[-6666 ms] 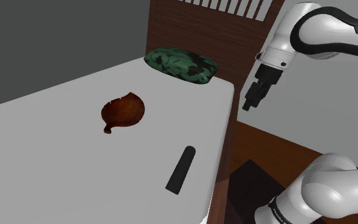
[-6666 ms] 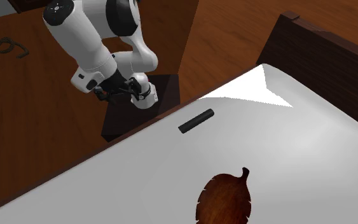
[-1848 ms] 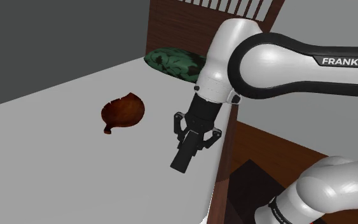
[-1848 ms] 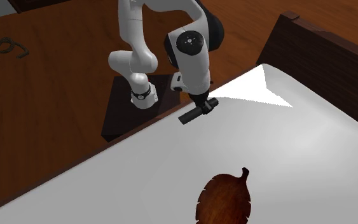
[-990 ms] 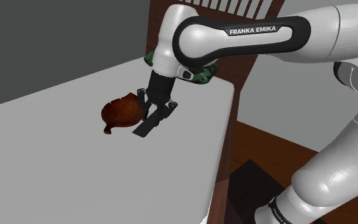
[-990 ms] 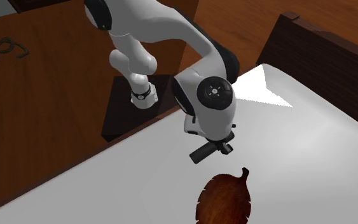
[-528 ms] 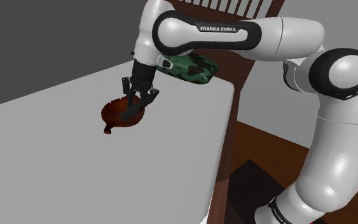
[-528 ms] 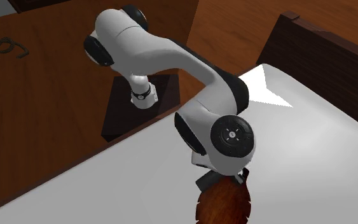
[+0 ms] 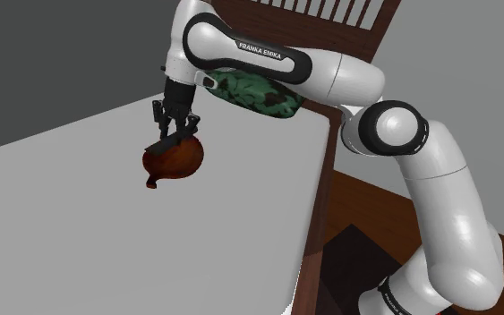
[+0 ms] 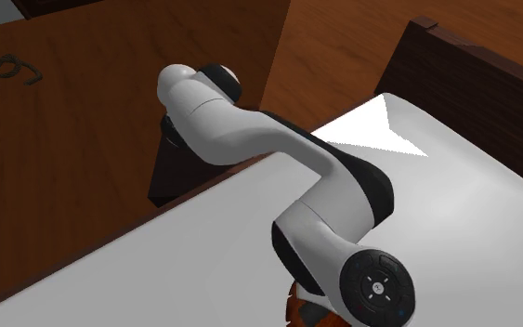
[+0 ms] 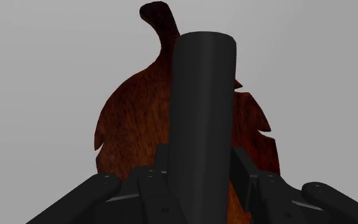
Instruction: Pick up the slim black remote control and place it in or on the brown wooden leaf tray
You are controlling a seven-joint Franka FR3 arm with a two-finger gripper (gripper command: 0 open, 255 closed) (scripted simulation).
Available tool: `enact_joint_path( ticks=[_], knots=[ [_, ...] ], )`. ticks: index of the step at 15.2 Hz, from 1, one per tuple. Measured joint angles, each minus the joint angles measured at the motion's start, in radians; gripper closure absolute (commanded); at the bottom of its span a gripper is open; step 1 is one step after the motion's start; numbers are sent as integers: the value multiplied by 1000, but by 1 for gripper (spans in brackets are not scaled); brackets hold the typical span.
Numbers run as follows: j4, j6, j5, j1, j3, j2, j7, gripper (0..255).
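Note:
A slim black remote (image 11: 203,114) is clasped between the black fingers of my gripper (image 11: 200,186), which is shut on it. The remote's free end juts out past the fingertips, over the brown leaf-shaped wooden tray (image 11: 130,137) and toward its stem. In the shoulder view the gripper (image 9: 170,131) points down with the remote (image 9: 161,145) just above the far edge of the tray (image 9: 178,162). Whether the remote touches the tray I cannot tell. In the second exterior view the wrist covers all but a sliver of the tray (image 10: 293,310).
The tray lies on a wide pale bed surface (image 9: 106,233). A dark green patterned pillow (image 9: 259,93) rests against the wooden headboard (image 9: 268,36) just behind the arm. The bed's edge drops to a wooden floor (image 9: 375,210) by the dark stand (image 9: 353,255).
The gripper has carried the remote toward the shoulder view's left, from beside the tray's near edge to over the tray. The grip has stayed shut during this carry, after closing on the remote.

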Motion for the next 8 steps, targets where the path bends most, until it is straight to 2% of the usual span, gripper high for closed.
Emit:
enact_joint_path(
  ticks=[8],
  knots=[
    [-138,115,0,-42,2,-9,1,255]
  ],
)
